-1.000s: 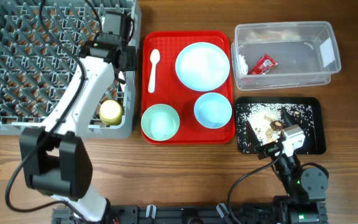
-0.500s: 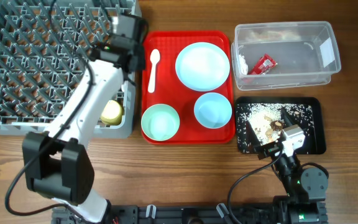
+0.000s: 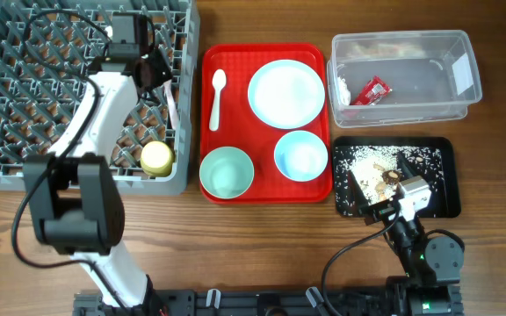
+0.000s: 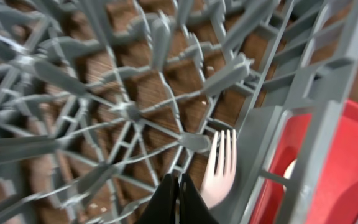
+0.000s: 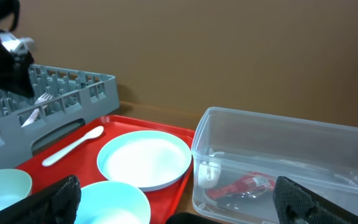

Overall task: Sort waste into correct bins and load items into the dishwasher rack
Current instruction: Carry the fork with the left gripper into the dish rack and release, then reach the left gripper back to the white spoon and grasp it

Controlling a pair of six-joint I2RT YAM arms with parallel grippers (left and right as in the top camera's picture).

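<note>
My left gripper (image 3: 154, 75) hangs over the right part of the grey dishwasher rack (image 3: 25, 105). Its jaws (image 4: 178, 198) are shut with nothing between them. The white fork (image 4: 219, 167) lies just to their right, against the rack's wall (image 3: 172, 105). The yellow cup (image 3: 156, 158) sits in the rack's near right corner. On the red tray (image 3: 235, 118) rest the white spoon (image 3: 216, 98), the pale-blue plate (image 3: 286, 90), a greenish bowl (image 3: 227, 171) and a blue bowl (image 3: 301, 155). My right gripper (image 3: 380, 182) stands open above the black tray (image 3: 437, 189), which holds food scraps (image 3: 372, 162).
The clear tub (image 3: 402, 79) at the back right holds the red-and-white wrapper (image 3: 372, 90) and something white at its left end. In the right wrist view the tub (image 5: 291, 155) is ahead to the right and the plate (image 5: 145, 160) ahead to the left.
The left jaws have closed on nothing, and the left wrist has swung left from the rack's right wall to above its pegs. The right arm has not moved.
</note>
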